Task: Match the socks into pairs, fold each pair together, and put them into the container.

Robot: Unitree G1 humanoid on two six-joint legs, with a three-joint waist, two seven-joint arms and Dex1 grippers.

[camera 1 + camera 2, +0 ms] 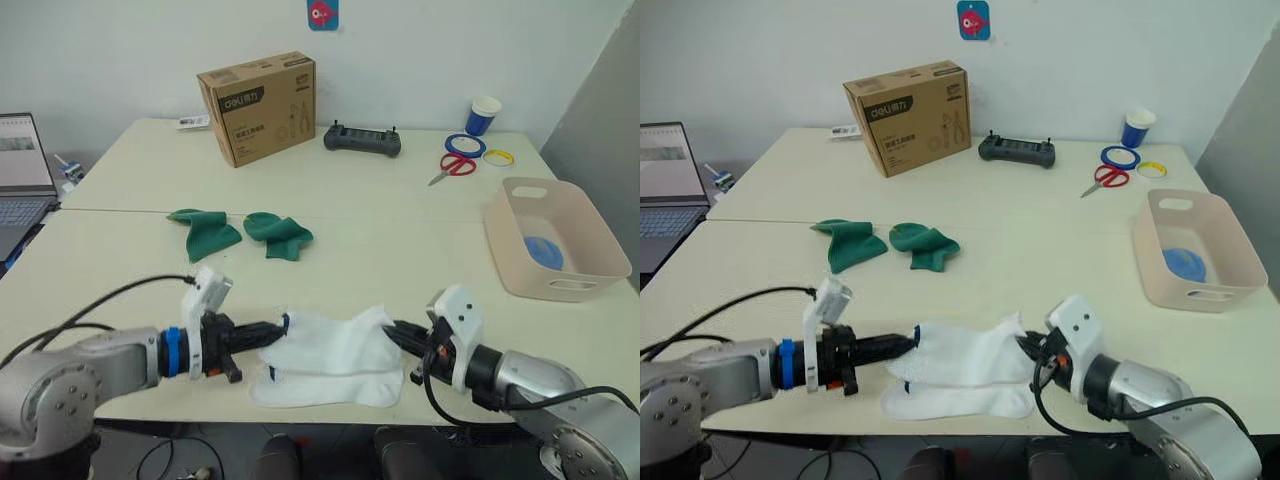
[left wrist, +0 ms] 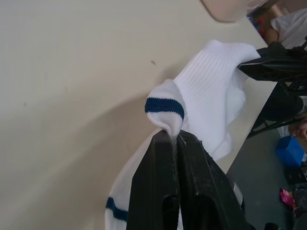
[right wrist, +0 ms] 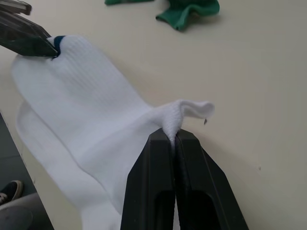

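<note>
Here we pinch top white sock (image 1: 330, 335), soft, blue-banded: left gripper (image 1: 281, 324) clamps one end, right gripper (image 1: 392, 328) other.

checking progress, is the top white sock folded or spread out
Spread out: the top white sock is stretched between the left end effector and the right end effector, over the other white sock.

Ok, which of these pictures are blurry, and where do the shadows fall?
Left wrist view: fingers near the lens look soft, and the white sock throws a broad shadow on the table. Right wrist view: soft shadow beside the pinched fabric. Head views: even light.
</note>
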